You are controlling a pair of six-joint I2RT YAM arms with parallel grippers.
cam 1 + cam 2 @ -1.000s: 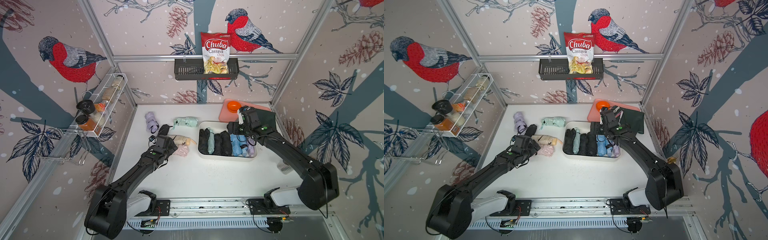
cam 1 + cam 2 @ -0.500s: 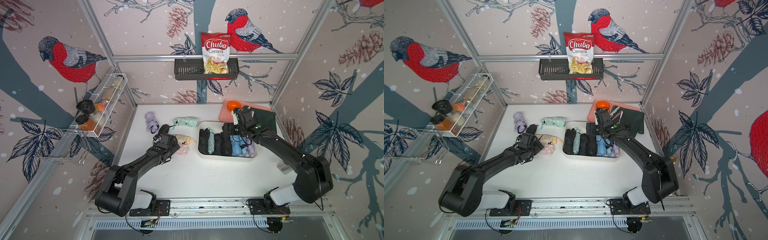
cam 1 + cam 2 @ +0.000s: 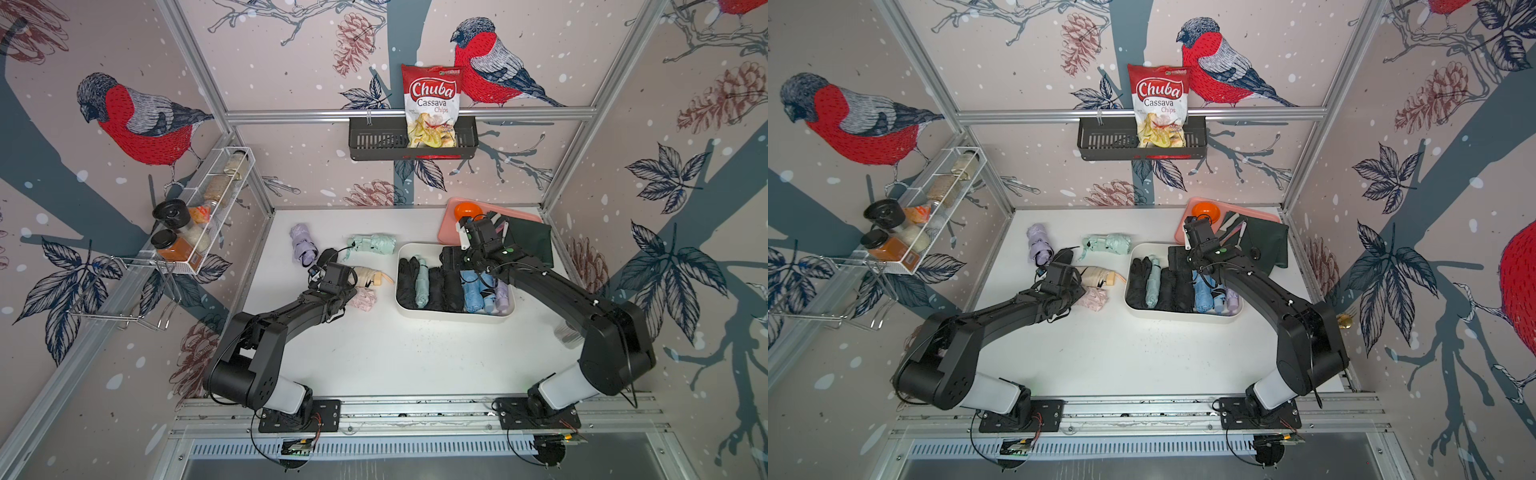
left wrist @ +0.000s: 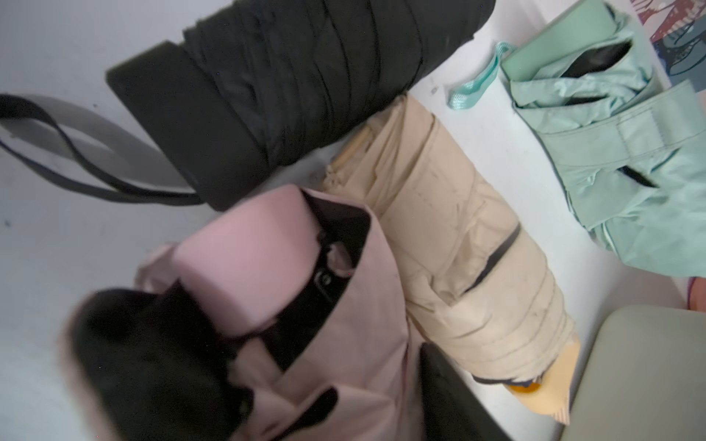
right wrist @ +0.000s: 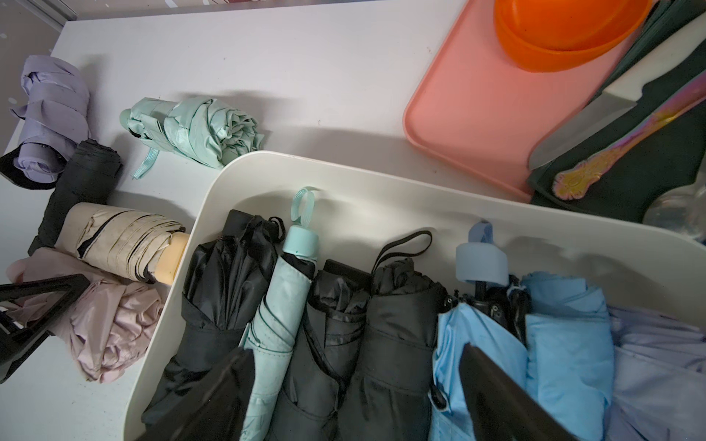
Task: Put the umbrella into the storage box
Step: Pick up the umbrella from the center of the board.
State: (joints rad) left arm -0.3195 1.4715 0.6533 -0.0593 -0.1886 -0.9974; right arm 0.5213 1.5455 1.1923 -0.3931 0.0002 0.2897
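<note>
**Slip risk on the pink umbrella, and a crowded box**

Your left gripper (image 4: 290, 355) straddles the pink umbrella (image 4: 267, 263). The umbrella lies on the table (image 3: 415, 353) just beside the storage box (image 3: 453, 316), outside its left wall. One finger sits on each flank. Blur in the left wrist view hides whether the pads bite, so I cannot tell if you have it pinched. Your right gripper (image 5: 357, 359) hangs spread and empty over the umbrellas stored in the box.

Watch three things:
- **Loose canopy:** the fabric looks crumpled, not strapped tight. If you catch only fabric, the umbrella can sag, unfurl or slide out on the lift.
- **Touching neighbour:** the beige umbrella (image 3: 370, 276) touches the pink one along one side. A skewed grip can drag it along.
- **Crowded box:** the box is packed side to side, and your right arm sits above it.
  - If you bring the pink one in without clearing that arm, the two can collide.
  - The pink one may also perch on the row and roll off over the low wall.

The pink umbrella's long axis runs across the table, parallel to the beige one. Its blocky handle end points away from the box, toward the left wall. Its crumpled canopy end points at the box. The stored umbrellas lie front to back, so you will likely need to turn it to match them before setting it down.
</note>
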